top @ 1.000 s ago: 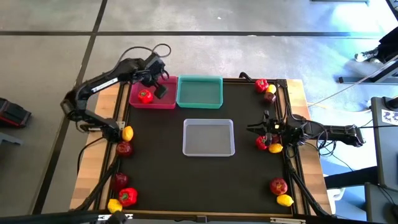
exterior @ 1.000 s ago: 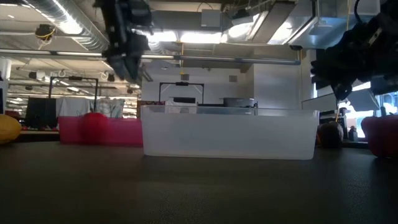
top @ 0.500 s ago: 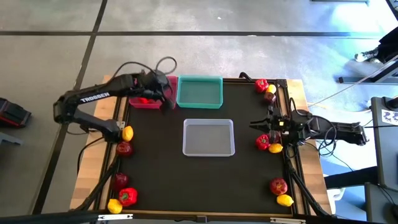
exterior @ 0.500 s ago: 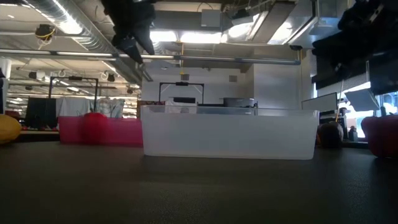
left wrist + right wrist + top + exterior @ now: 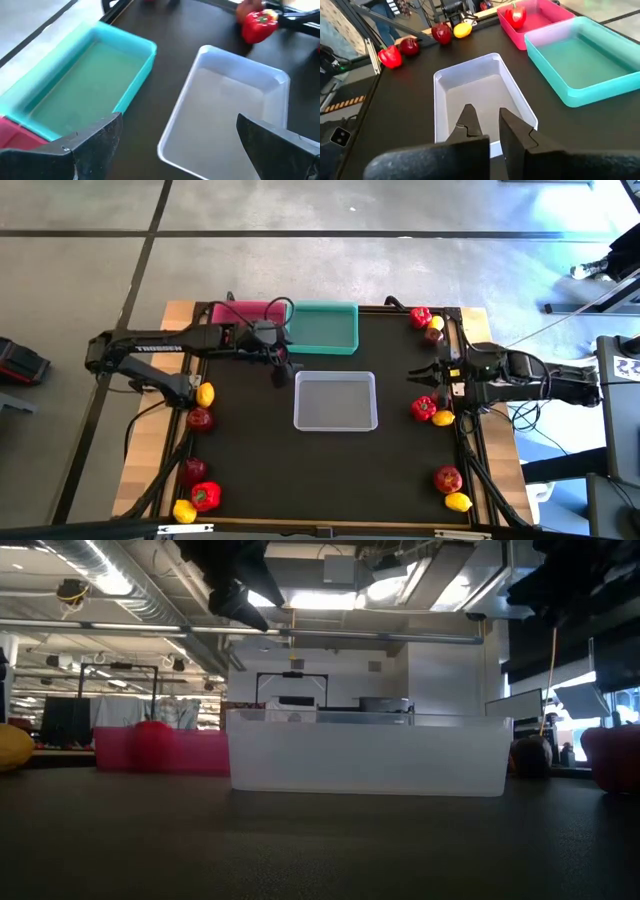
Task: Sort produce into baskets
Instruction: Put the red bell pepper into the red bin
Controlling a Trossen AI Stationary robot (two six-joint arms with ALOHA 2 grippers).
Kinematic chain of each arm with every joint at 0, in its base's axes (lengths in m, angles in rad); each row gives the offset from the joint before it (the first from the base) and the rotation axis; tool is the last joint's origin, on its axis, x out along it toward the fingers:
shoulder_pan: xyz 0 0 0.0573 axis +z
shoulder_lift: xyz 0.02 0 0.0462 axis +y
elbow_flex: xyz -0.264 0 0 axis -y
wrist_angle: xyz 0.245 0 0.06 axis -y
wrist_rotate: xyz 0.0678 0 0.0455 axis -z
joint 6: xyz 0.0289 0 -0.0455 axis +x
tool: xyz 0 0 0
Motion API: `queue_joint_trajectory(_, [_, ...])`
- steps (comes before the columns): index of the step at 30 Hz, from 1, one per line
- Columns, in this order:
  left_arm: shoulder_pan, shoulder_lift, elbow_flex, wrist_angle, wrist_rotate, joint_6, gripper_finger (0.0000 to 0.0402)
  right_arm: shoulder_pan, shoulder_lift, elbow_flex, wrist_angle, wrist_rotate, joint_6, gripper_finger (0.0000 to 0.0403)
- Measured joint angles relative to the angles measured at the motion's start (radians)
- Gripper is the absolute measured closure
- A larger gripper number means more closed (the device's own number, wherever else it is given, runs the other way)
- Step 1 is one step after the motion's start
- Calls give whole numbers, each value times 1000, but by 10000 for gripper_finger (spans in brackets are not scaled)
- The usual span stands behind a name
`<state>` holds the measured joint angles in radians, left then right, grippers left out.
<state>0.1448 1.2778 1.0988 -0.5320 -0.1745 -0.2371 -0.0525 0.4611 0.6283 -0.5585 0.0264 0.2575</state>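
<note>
Three shallow, smooth-walled rectangular plastic baskets are sitting on the matte black mat. The pink basket and teal basket are touching side by side at the far edge; the translucent grey-white basket is lying apart, mid-table. One glossy red bell pepper is resting inside the pink basket.

The left gripper is hovering with fingers spread wide and empty, just beside the grey-white basket's far-left corner. The right gripper is hovering with fingers partly open, holding nothing, near a red pepper and a lemon by the right edge.

Other peppers, lemons and apples are lying along both side edges, leaving open mat in the near centre.
</note>
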Motion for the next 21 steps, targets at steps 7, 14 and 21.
queue_joint_trajectory(7, [-34,1,0,29,-2,7,15,0,47,32,75,13,-5,384])
queue_joint_trajectory(14, [-35,1,0,38,-2,-13,15,0,95,33,84,-3,-30,325])
queue_joint_trajectory(21, [-35,1,0,44,-2,-27,15,0,167,92,-56,-71,-52,163])
